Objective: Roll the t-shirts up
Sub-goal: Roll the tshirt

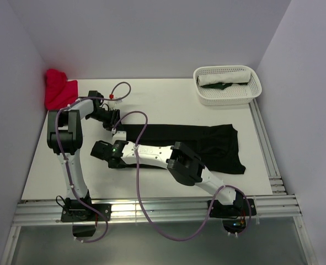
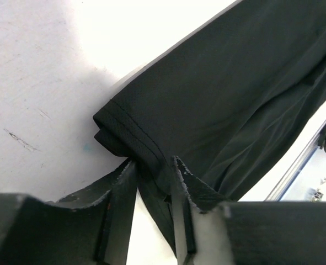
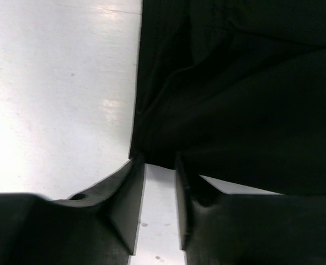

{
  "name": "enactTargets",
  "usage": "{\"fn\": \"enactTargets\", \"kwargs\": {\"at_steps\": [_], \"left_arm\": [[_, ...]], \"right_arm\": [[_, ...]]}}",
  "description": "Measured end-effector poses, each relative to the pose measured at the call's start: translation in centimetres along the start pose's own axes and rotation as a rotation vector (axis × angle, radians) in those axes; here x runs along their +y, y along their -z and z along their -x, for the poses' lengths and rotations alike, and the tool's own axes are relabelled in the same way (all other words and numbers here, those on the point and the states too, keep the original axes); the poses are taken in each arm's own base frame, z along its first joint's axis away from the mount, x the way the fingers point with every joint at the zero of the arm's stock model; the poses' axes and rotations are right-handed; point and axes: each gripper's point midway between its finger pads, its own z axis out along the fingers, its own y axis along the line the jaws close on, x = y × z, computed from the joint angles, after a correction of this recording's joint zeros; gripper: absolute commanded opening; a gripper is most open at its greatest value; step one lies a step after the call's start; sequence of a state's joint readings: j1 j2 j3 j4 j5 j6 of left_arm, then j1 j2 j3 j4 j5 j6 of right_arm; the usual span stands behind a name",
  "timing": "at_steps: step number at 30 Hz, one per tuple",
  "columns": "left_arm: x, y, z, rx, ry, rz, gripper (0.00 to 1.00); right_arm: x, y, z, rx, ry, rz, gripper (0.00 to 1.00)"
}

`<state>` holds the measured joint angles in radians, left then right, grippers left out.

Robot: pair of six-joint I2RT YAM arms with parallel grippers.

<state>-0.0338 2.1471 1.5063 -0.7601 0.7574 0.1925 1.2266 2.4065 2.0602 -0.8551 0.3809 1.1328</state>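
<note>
Item: black t-shirt point(image 1: 207, 141), a long folded strip lying across the table point(image 1: 168, 99). Soft, light and limp. We would take it by the hemmed end.

Left hand point(image 2: 151, 165): half-closed round that hem; we cannot tell if it grips.

Right hand point(image 3: 158, 163): part-open at the near corner, holding nothing.

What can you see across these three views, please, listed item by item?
black t-shirt: one, black, folded into a long strip across the middle of the table
red t-shirt: one, red, heaped in the far left corner
basket: one, white, perforated, far right corner
white t-shirt: one, white, rolled, inside the basket
dark green t-shirt: one, dark green, in the basket against the white one
table: one, white
cables: two, purple, looping along the arms
left gripper: one, black, fingers either side of the black t-shirt's corner
right gripper: one, black, open, tips at the black t-shirt's edge
</note>
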Motion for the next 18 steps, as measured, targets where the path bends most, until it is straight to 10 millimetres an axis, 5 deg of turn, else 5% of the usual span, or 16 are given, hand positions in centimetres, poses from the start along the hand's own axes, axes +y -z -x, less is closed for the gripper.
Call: {"fn": "enactTargets", "kwargs": {"at_steps": [11, 18], "left_arm": [[0.7, 0.0, 0.1, -0.002, -0.022, 0.082, 0.06], [1.3, 0.6, 0.4, -0.005, -0.037, 0.151, 0.0]], "right_arm": [[0.9, -0.4, 0.1, -0.012, -0.009, 0.046, 0.07], [1.6, -0.4, 0.2, 0.002, -0.023, 0.104, 0.0]]}}
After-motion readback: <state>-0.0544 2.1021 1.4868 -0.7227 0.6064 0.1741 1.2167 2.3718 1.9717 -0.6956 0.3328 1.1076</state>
